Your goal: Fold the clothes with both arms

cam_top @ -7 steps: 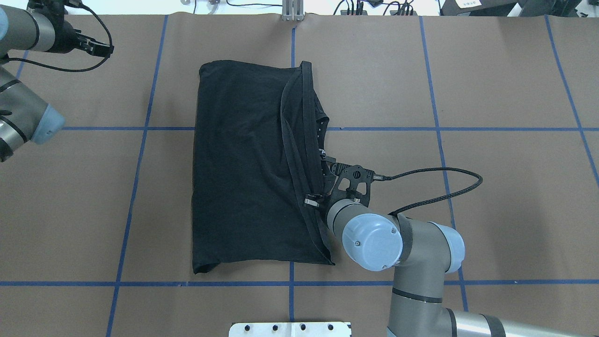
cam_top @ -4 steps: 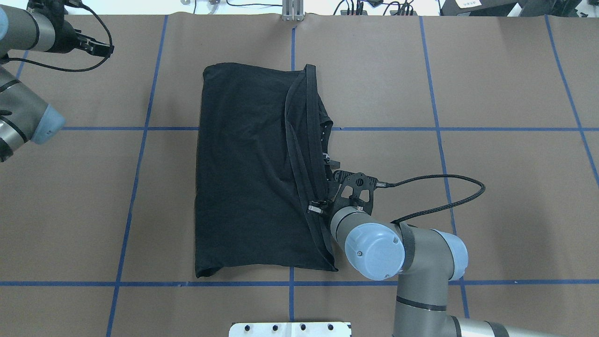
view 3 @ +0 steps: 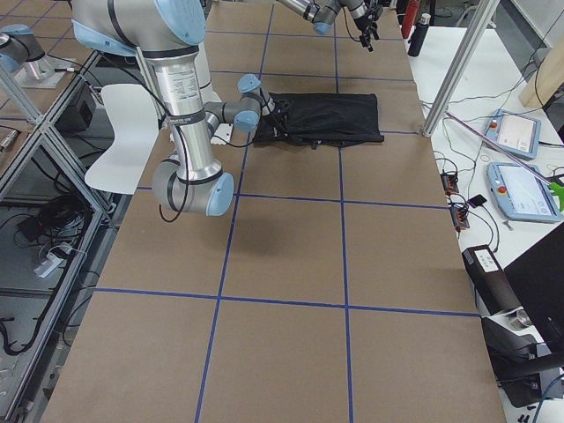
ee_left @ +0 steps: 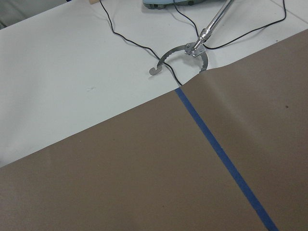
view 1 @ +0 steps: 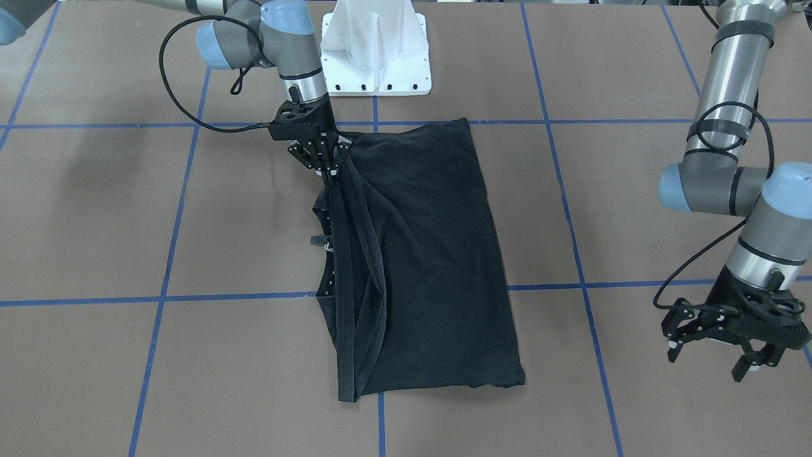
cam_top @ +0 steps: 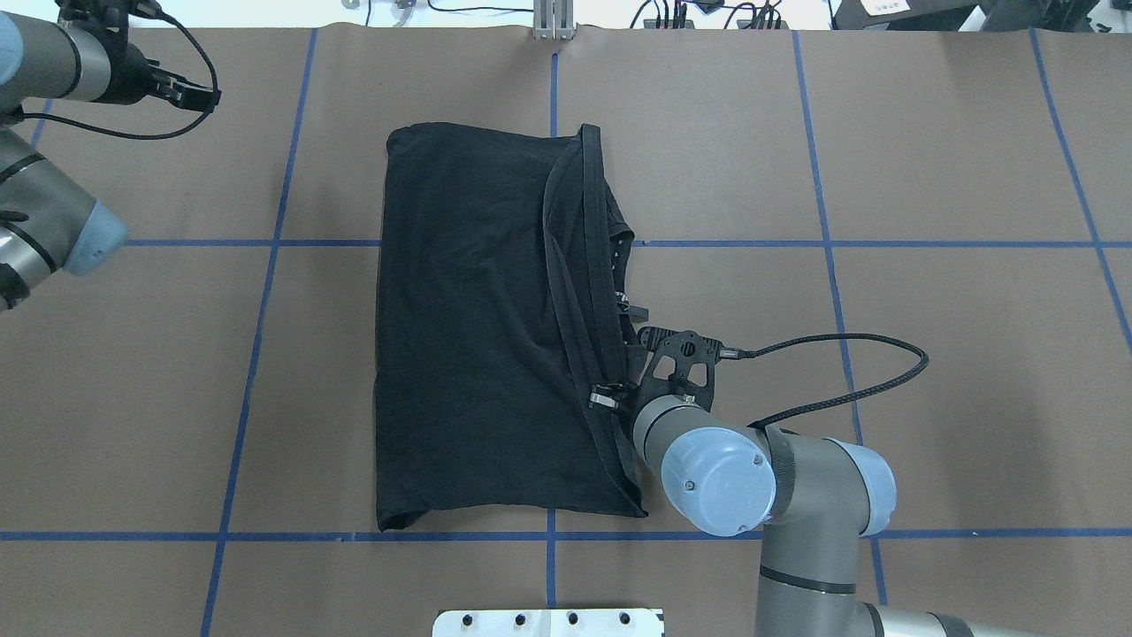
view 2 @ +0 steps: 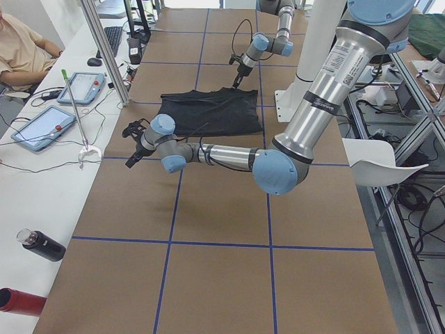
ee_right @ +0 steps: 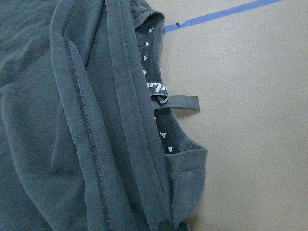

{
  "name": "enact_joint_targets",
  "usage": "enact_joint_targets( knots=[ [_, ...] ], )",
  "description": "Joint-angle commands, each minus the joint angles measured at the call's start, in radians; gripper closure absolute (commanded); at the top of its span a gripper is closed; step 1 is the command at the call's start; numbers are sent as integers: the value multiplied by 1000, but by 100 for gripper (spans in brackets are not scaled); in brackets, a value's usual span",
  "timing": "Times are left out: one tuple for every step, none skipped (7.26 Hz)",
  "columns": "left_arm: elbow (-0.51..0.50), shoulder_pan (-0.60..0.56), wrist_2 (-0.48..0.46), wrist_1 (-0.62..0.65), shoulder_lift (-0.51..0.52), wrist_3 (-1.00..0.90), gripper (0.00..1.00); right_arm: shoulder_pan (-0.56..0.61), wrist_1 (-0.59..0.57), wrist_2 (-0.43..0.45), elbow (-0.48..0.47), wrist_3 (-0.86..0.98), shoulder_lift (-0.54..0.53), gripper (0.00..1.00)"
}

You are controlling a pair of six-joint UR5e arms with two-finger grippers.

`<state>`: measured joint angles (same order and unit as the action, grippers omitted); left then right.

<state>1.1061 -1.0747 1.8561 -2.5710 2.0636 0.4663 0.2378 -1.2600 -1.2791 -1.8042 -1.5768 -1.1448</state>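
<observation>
The black T-shirt [cam_top: 469, 336] lies folded lengthwise in a long rectangle on the brown table, with no print showing. Its collar with a grey tab [ee_right: 180, 102] and stacked hems run along the edge on my right. My right gripper [cam_top: 608, 395] is shut on that bunched edge near the robot's end, its fingers [view 1: 330, 172] pinching the cloth. The right wrist view looks down the T-shirt [ee_right: 57, 120] from close by. My left gripper [view 1: 707, 358] hovers open and empty far off to my left, well apart from the T-shirt [view 1: 431, 254].
The white pedestal base [view 1: 375, 47] stands just behind the shirt. Blue tape lines [cam_top: 256, 354] grid the brown paper. A white bench beyond the table's far edge holds tablets [view 2: 42, 129], cables and a metal hook tool [ee_left: 185, 57]. A seated person [view 2: 21, 49] is there.
My right gripper has pulled the held edge a little to my right and toward the robot, and the whole shirt has slid that way. The left arm has barely shifted.
</observation>
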Motion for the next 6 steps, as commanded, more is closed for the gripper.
enact_joint_targets(
  knots=[
    [1,13,0,-2,1,2,0,8,-143,-17,-91,21,11,0],
    [4,13,0,0,1,2,0,24,-232,-37,-149,55,20,0],
    [8,13,0,-2,0,2,0,44,-266,-46,-133,89,69,0],
    [23,15,0,0,-2,2,0,69,-313,-48,-95,148,136,0],
    [32,15,2,0,-3,2,0,102,-334,-55,1,179,227,0],
    [35,16,2,-2,-10,2,0,135,-331,-78,128,195,320,1]
  ],
)
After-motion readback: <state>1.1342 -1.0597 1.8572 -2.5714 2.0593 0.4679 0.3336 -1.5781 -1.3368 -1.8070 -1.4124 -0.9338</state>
